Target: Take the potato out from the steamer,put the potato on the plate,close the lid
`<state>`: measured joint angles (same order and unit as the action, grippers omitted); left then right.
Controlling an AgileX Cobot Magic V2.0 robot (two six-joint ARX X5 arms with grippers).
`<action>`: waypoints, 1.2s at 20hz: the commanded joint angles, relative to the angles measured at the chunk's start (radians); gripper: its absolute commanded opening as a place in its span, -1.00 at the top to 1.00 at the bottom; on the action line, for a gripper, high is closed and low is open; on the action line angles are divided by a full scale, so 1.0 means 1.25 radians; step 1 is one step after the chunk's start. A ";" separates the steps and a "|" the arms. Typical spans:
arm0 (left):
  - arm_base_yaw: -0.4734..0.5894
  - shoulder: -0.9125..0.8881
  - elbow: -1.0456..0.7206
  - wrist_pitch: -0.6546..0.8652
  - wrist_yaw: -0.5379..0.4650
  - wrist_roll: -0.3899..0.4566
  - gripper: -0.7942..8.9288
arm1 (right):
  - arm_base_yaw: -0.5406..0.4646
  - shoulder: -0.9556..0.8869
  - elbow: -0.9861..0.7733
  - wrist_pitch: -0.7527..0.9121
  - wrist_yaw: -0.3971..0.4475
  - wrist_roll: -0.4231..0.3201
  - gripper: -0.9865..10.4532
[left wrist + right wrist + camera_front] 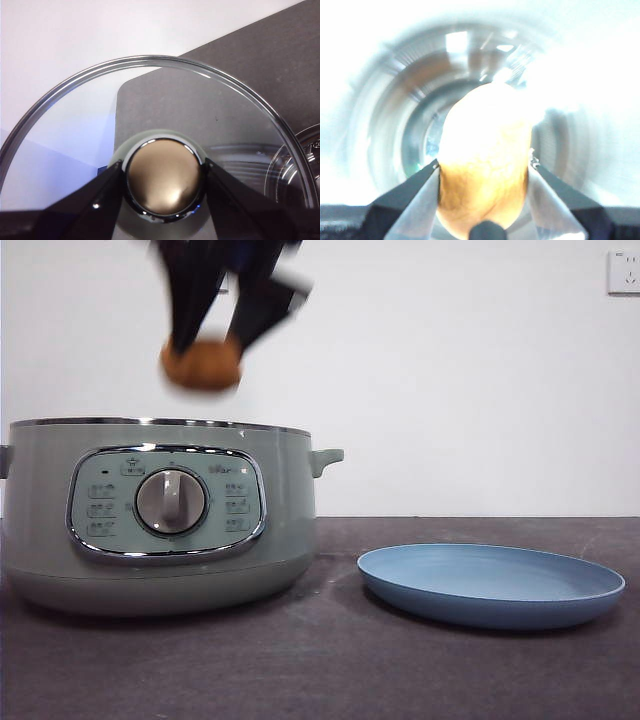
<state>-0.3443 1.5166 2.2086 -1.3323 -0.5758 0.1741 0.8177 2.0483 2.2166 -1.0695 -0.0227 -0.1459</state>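
Fingers of the right gripper (205,358) are clamped on the potato (203,364), holding it in the air above the open steamer (160,515). Beside the steamer, the blue plate (490,583) lies on the dark counter (330,670). Left gripper (164,182) fingers are pressed on the knob of the glass lid (200,115).

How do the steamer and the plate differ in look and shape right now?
The steamer is tall and deep with pale sage-green walls; the plate is shallow, wide and light blue. The steamer carries a chrome rim, a control panel with a silver dial and side handles; the plate is plain. Both are round, stand on the dark table, and are empty-topped, with no lid on either.
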 commanded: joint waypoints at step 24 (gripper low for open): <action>-0.001 -0.005 0.010 0.053 0.445 0.009 0.85 | -0.326 -0.246 -0.474 -0.072 -0.005 0.090 0.84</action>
<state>-0.3443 1.5177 2.2086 -1.3125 -0.0193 0.1749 0.4068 1.7306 1.6333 -1.1553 -0.0265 -0.0406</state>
